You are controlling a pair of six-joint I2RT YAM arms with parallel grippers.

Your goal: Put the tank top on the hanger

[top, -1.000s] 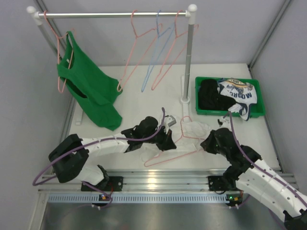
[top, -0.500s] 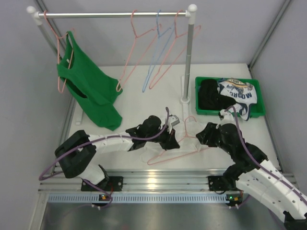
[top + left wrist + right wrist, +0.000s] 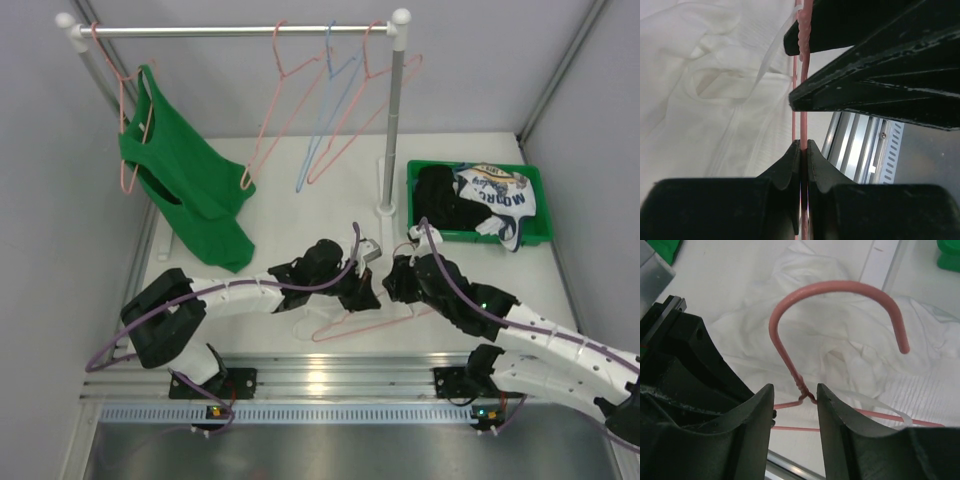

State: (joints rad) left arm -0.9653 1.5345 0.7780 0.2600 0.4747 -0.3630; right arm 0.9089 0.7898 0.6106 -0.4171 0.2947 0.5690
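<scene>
Left end effector is clamped tight on the pink wire of the hanger, holding it up off the table. Right end effector is parted, jaws straddling the twisted neck with a sliver of gap each side. The hook curls away from me, over the white tank top bunched beneath it. The wire's long run points straight from my left fingers toward the neck, so my right arm is nearest.

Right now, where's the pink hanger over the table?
The hanger is front-centre in the top view, held above the tank top; the left gripper pinches it, the right gripper straddles its neck.
</scene>
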